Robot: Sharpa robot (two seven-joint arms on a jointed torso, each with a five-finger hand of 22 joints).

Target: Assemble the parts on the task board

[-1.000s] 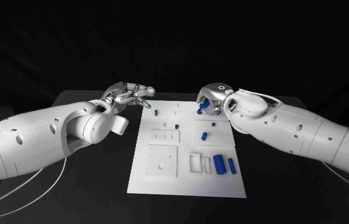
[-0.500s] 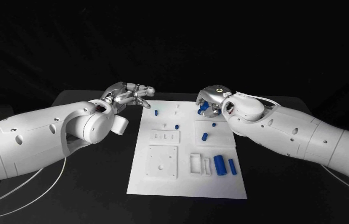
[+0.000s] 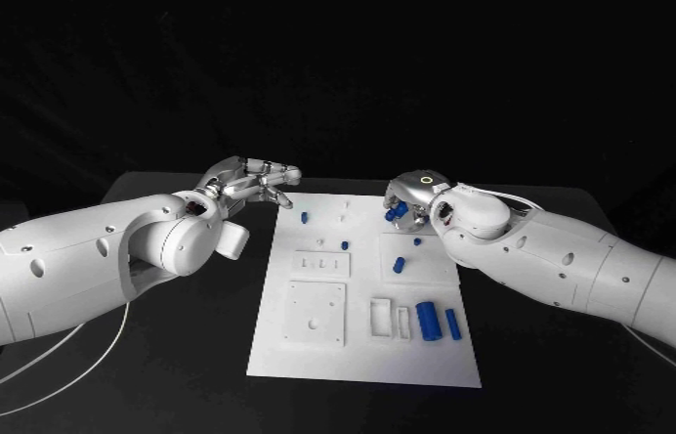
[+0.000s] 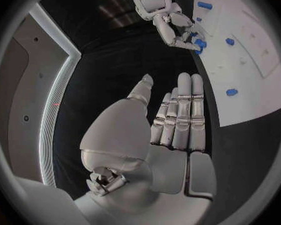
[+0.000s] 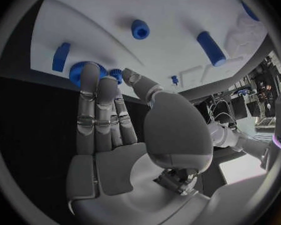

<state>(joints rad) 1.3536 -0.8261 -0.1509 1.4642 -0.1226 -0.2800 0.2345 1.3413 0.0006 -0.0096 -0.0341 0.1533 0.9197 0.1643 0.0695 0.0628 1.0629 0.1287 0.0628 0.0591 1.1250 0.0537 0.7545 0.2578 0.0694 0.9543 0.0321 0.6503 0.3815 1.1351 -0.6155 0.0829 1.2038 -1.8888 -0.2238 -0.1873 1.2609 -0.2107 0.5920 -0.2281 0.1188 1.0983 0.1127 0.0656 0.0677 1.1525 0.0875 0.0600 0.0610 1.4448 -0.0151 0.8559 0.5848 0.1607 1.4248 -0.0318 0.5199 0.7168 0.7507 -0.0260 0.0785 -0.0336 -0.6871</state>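
The left hand point(image 3: 254, 182) hovers over the table point(image 3: 211, 278) just off the board's point(image 3: 359, 356) far left corner. Its fingers point(image 4: 184, 110) are straight and lie side by side, the thumb apart, and they hold nothing. The nearest part to it is a small blue peg point(image 3: 303, 217) standing just inside the board's left edge, near the far end.

Further right along the board stand two more small pegs point(image 3: 343, 215), then a short cylinder point(image 3: 398, 263) on the board's right half. Toward the near right corner lie a thick cylinder point(image 3: 426, 318) and a slim bar point(image 3: 451, 323), both with their long axes running near to far.

The right hand point(image 3: 408, 199) is over the board's far right corner. Its fingers point(image 5: 90, 100) are pressed together with their tips against a blue gear point(image 5: 81, 70); the thumb points toward it from beside, so it looks like a pinch, though I cannot tell for certain that the gear is lifted.

The coming move likely belongs to the right hand: the gear lies at its fingertips, far from the left hand, at the board's far right edge.
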